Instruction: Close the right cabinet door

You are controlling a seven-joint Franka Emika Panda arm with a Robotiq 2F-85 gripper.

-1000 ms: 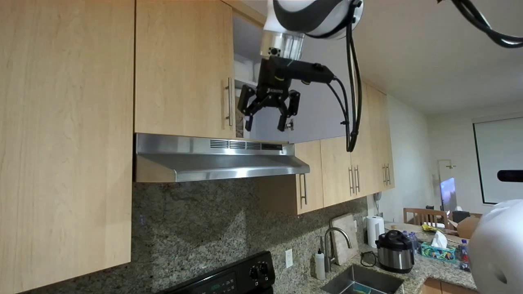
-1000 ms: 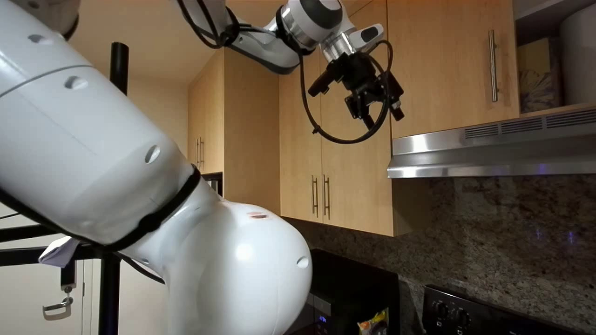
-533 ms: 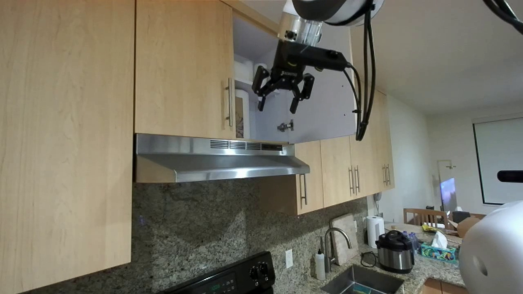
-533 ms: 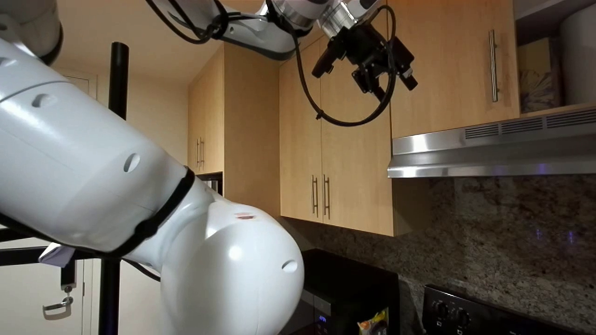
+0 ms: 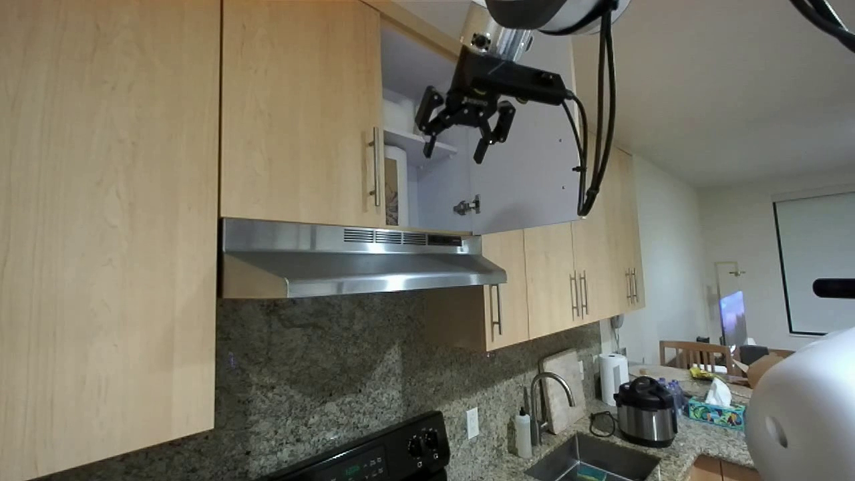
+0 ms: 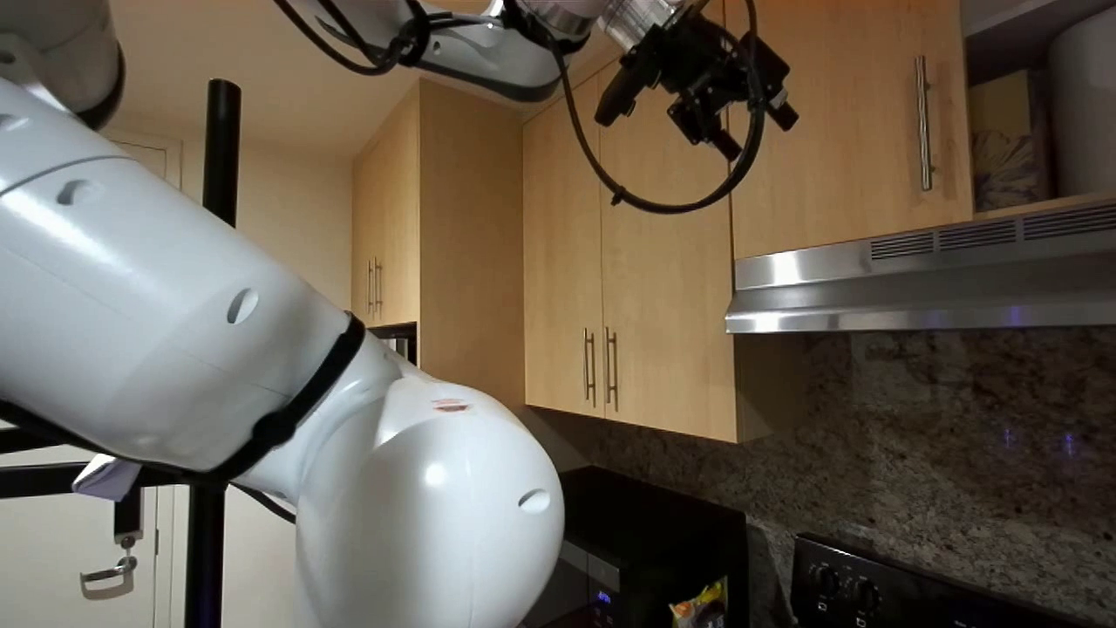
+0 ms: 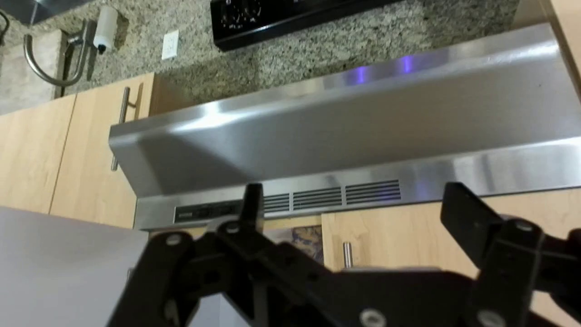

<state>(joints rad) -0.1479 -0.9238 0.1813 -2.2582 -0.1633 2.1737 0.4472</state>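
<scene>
The right cabinet door [image 5: 528, 170] stands open, its pale grey inner face showing in an exterior view. Its inner face also fills the lower left of the wrist view [image 7: 68, 263]. Its handle is hidden, and the door is out of view in the other exterior frame. My gripper [image 5: 454, 151] is open and empty, fingers pointing down, in front of the open cabinet and overlapping the door's inner face in that view. It also shows high up in an exterior view [image 6: 757, 131] and in the wrist view [image 7: 354, 195]. I see no contact with the door.
The matching door [image 5: 300, 113] with its handle along its right edge is shut. A steel range hood [image 5: 361, 257] juts out below the cabinet. A shelf [image 5: 421, 143] and stored items show inside. Taller maple doors [image 6: 667, 305] stand beside it. A cable loop [image 6: 671, 208] hangs from the arm.
In an exterior view my gripper has moved up and to the right, uncovering more of the cabinet interior and hinge. The gripper stays open. The door has not visibly moved.
</scene>
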